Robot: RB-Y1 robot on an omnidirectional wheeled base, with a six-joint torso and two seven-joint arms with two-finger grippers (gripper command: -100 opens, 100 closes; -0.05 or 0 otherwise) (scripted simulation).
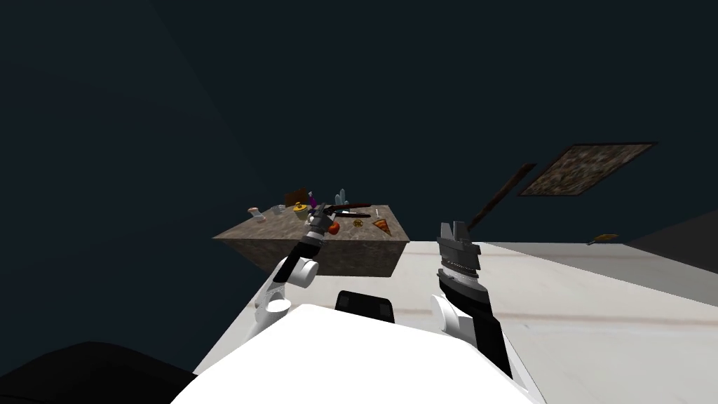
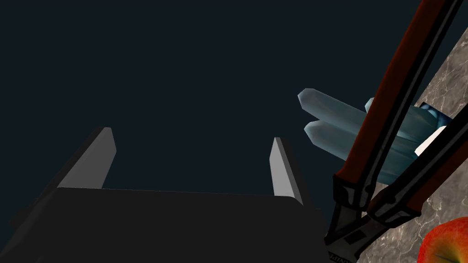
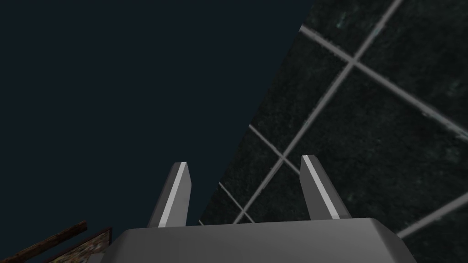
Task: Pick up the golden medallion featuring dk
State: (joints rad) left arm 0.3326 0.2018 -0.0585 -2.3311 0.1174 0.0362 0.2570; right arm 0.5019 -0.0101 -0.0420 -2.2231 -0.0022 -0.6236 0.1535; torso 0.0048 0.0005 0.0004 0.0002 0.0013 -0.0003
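The golden medallion (image 1: 358, 224) lies flat on a brown stone table (image 1: 280, 231), between a red apple (image 1: 334, 228) and an orange wedge (image 1: 381, 225). My left gripper (image 1: 322, 213) hovers over the table just left of the apple, apart from the medallion. In the left wrist view its fingers (image 2: 192, 157) stand open and empty, with red-handled bolt cutters (image 2: 393, 91), pale blue crystals (image 2: 333, 125) and the apple (image 2: 445, 242) off to one side. My right gripper (image 1: 456, 229) is raised beside the table, open (image 3: 244, 182) and empty.
The table's far part holds a yellow object (image 1: 300, 207), a brown box (image 1: 296, 197), a white cup (image 1: 279, 208) and the long bolt cutters (image 1: 348, 207). A framed picture (image 1: 585, 168) hangs far right. Pale floor (image 1: 561, 294) runs right of the table.
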